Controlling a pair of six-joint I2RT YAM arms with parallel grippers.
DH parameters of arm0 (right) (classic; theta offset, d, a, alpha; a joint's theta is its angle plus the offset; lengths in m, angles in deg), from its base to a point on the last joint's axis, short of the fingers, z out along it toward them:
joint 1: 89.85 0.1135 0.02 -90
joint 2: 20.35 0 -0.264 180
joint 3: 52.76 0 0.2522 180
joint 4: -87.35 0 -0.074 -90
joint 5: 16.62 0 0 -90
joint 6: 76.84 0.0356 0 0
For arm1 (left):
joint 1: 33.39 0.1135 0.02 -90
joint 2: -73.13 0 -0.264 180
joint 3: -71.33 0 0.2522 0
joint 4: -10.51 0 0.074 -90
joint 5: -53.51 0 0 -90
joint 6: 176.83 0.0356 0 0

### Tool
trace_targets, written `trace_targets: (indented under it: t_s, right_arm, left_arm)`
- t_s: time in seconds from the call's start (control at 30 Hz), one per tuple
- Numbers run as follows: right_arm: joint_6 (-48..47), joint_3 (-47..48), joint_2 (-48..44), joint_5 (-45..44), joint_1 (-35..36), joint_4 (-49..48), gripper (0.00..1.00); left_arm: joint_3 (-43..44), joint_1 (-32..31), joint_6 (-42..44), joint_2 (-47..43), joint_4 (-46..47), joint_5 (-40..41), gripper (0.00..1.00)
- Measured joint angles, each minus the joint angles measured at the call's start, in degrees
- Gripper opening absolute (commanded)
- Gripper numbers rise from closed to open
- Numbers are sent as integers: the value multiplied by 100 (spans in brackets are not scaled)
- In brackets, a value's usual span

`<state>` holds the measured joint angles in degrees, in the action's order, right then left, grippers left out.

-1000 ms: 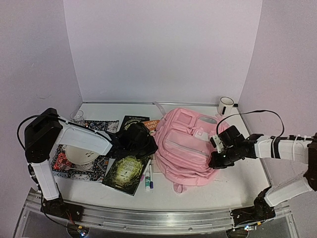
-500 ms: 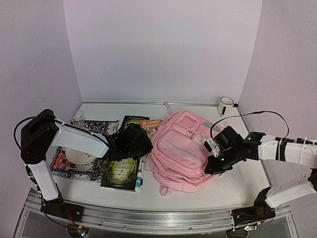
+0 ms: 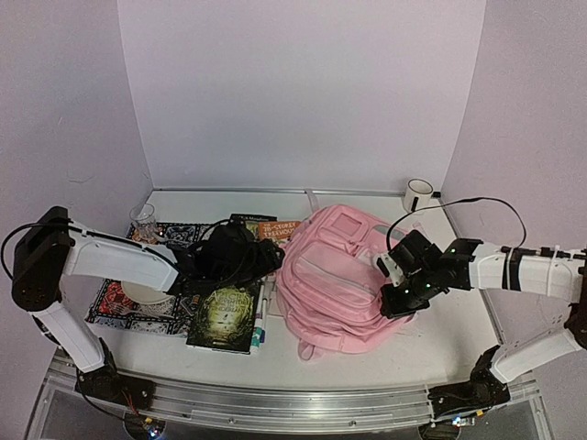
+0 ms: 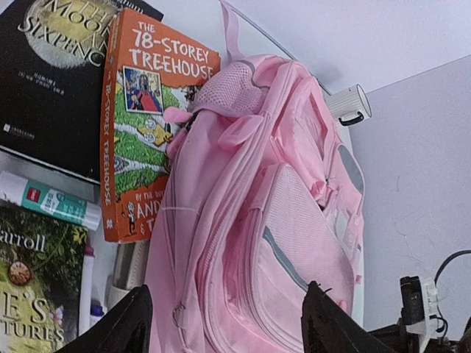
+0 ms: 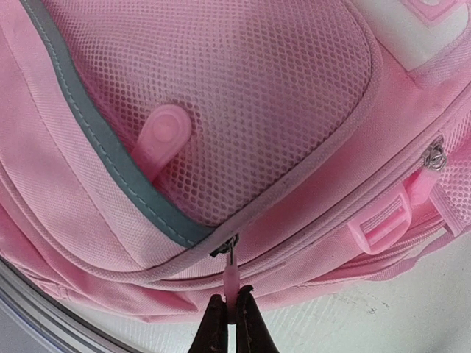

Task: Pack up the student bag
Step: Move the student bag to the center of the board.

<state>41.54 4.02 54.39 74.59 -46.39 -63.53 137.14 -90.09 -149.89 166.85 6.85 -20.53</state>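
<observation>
The student bag (image 3: 339, 275) is a big pink backpack lying in the middle of the table. My right gripper (image 5: 232, 323) is shut on a small pink zipper pull (image 5: 232, 283) at the edge of the mesh pocket. In the top view the right gripper (image 3: 392, 302) sits at the bag's right side. My left gripper (image 4: 228, 331) is open, its two black fingertips (image 4: 125, 323) spread wide in front of the bag's (image 4: 280, 220) left side, holding nothing. From above, the left gripper (image 3: 271, 258) is just left of the bag.
An orange book (image 4: 147, 125) and a black book (image 4: 51, 73) lie behind the left gripper, a green book (image 3: 227, 316) and pens (image 3: 261, 316) in front. A patterned mat (image 3: 119, 307) carries a white plate (image 3: 142, 291). A glass (image 3: 142, 217) stands back left, a mug (image 3: 418, 194) back right.
My left gripper has opened and let go of the bag, and the arm has drawn back left. The bag shifted left. The right gripper keeps its hold on the zipper pull.
</observation>
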Motion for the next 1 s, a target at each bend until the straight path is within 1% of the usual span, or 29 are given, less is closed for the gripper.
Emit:
trace_targets:
  t_s: [0.07,0.17,0.37,0.43,0.47,0.5,0.53,0.57,0.6,0.63,0.83,1.0]
  right_arm:
    - [-5,18,3,-60,1,-10,0]
    - [-5,24,17,-129,1,-54,0]
    - [-6,54,41,-164,0,-95,0]
    - [-10,85,53,-166,-1,-105,0]
    - [-16,95,64,-167,-2,-115,0]
    - [-25,103,76,-167,-2,-123,0]
    - [-36,111,93,-163,-2,-125,0]
    - [-49,119,109,-158,-4,-128,0]
    - [-60,122,117,-139,-4,-133,0]
    - [-73,125,125,-115,-6,-138,0]
    - [-167,140,131,64,-15,-149,0]
    - [-292,140,106,168,-18,-109,0]
  left_arm:
    - [-49,-10,-58,-71,-19,-202,73]
    - [-131,-116,-220,-71,-98,-560,70]
    - [-86,-507,-443,267,-113,-1105,60]
    - [-13,-605,-486,477,-116,-1229,54]
    - [40,-633,-491,572,-118,-1269,50]
    - [99,-655,-509,668,-117,-1296,43]
    - [160,-669,-545,761,-114,-1310,34]
    - [213,-675,-574,841,-106,-1325,24]
    - [236,-670,-630,913,-79,-1335,11]
    - [239,-665,-631,976,-44,-1341,1]
    - [232,-670,-1145,1212,299,-1252,0]
    - [223,-693,-1488,1212,378,-917,0]
